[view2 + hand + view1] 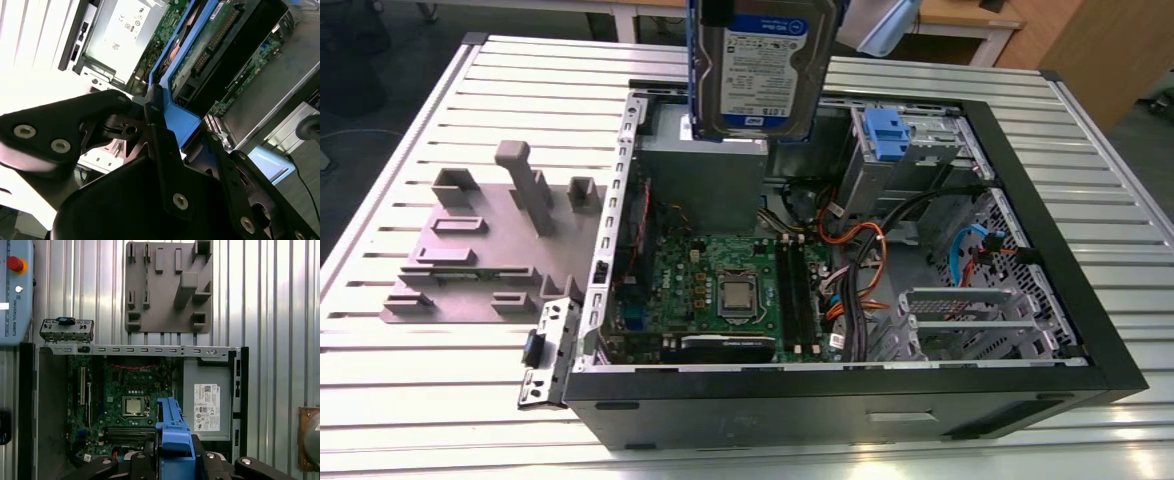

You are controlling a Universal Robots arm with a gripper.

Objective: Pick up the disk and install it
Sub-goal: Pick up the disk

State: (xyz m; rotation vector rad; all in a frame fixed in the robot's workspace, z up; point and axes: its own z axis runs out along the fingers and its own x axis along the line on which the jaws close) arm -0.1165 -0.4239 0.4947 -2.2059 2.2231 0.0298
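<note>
While claw [167, 120] seemingly clamps it, white-and-blue-labelled disk [758, 65] hangs above open PC case [854, 385].

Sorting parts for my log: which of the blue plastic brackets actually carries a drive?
The one framing the disk, held above the case; the blue clip inside it is bare.

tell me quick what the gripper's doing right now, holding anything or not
Gripper: closed on the disk, clamped on its blue side rail, with the disk held up over the open computer case.
</note>
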